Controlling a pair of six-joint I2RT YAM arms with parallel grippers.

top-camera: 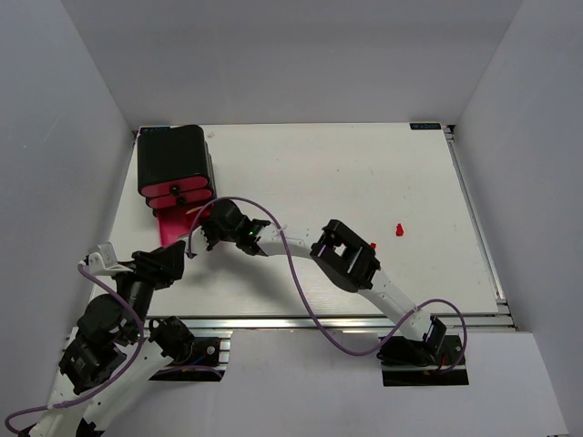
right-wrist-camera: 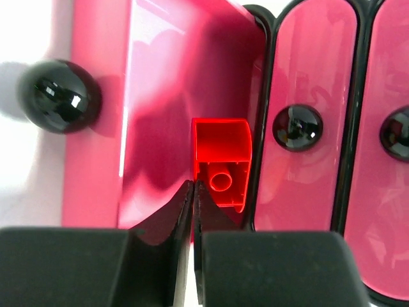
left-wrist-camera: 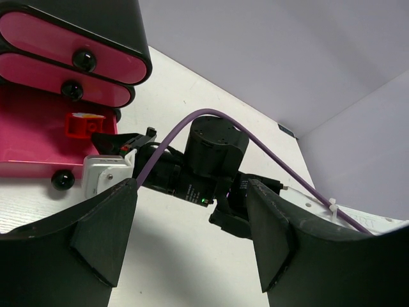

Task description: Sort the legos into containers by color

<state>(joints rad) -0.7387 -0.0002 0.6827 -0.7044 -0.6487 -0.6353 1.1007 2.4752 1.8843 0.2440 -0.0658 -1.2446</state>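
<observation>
The containers are three pink drawers in a black housing at the table's far left. The bottom drawer is pulled out. A red lego lies on its side inside the open drawer, close to the housing. My right gripper hangs over that drawer, jaws shut to a hairline slit, its tips at the brick's left wall; whether they pinch it I cannot tell. My left gripper is open and empty, high over the table, just short of the right wrist. Another red lego lies on the table at the right.
The two upper drawers are closed, each with a black knob. The open drawer's knob sticks out at its front. A small red piece shows beside the right arm's elbow. A purple cable loops over the right arm.
</observation>
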